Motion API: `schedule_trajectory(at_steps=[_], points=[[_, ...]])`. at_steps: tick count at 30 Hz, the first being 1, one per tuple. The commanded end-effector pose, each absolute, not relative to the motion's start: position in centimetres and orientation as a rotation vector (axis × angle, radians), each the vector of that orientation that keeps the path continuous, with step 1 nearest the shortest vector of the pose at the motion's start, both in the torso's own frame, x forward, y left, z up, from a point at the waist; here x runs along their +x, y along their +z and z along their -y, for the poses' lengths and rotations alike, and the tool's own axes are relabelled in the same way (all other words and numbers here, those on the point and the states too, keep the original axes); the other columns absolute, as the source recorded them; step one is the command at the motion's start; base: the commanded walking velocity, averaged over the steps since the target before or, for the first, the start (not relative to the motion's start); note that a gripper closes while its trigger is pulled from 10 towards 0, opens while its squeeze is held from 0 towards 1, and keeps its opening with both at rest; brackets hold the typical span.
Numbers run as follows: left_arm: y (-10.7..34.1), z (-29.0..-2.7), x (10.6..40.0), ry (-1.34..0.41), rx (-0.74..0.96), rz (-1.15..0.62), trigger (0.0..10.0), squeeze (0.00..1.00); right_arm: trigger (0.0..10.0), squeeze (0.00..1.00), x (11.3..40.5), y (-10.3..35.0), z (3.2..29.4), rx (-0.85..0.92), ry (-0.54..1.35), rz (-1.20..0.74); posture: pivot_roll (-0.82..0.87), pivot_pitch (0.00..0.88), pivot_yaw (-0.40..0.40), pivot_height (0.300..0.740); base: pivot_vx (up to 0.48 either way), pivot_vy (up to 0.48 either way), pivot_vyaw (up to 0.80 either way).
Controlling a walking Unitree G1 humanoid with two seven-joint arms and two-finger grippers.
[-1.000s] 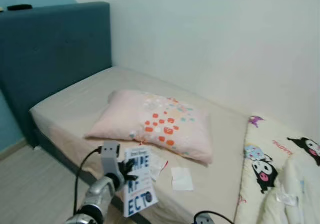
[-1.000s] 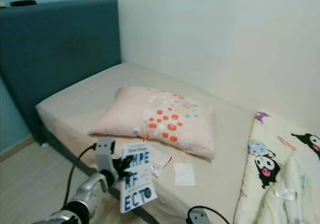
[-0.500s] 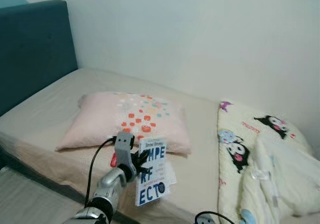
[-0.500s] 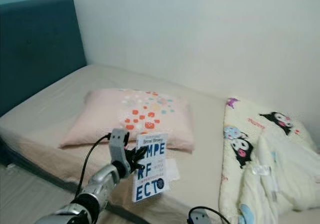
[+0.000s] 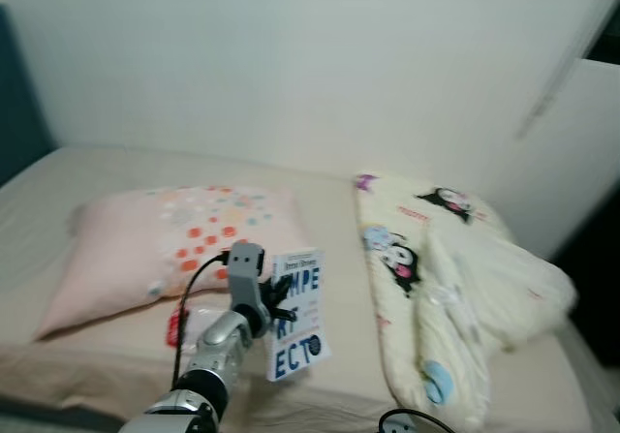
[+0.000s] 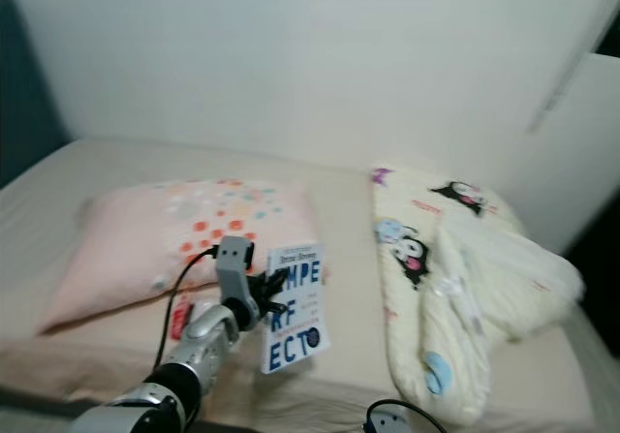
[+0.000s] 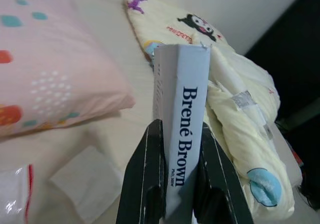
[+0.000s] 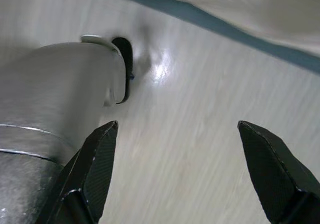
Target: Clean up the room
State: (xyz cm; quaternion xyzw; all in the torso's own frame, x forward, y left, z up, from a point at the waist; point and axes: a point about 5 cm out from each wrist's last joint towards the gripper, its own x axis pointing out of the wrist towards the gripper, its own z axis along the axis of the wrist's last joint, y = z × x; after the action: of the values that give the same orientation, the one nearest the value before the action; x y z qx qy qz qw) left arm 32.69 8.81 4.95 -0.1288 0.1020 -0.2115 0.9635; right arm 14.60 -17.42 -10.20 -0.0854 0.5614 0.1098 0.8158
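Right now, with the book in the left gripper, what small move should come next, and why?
Probably carry on with the book towards a storage spot: the left gripper is shut on its spine, holding it upright above the bed, nothing to set it on close by.

Soft even light — slight blur

1. A plain white wall (image 5: 291,55) runs behind the bed (image 5: 58,176).
2. The bed wears a beige sheet.
3. A dark blue headboard (image 6: 17,94) stands at the left.
4. Pale, seemingly wood-grain floor (image 8: 200,134) lies below.
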Motion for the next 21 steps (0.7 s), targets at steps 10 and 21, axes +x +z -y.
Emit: schedule_trajectory(at_steps=[10,21], points=[[6.2,-10.3,34.2,-0.314,-0.219,-0.195,10.0,0.0,10.0,0.0,14.2,-10.4,16.4,-0.119,0.236,-1.209,-0.05,0.0,-0.062,0.74,0.0,0.0,-0.69],[9.2,-12.2,36.8,-0.107,-0.172,-0.163,10.0,0.0,10.0,0.0,14.5,-10.3,16.0,-0.091,0.235,-1.181,-0.06,0.0,-0.055,0.74,0.0,0.0,-0.65]])
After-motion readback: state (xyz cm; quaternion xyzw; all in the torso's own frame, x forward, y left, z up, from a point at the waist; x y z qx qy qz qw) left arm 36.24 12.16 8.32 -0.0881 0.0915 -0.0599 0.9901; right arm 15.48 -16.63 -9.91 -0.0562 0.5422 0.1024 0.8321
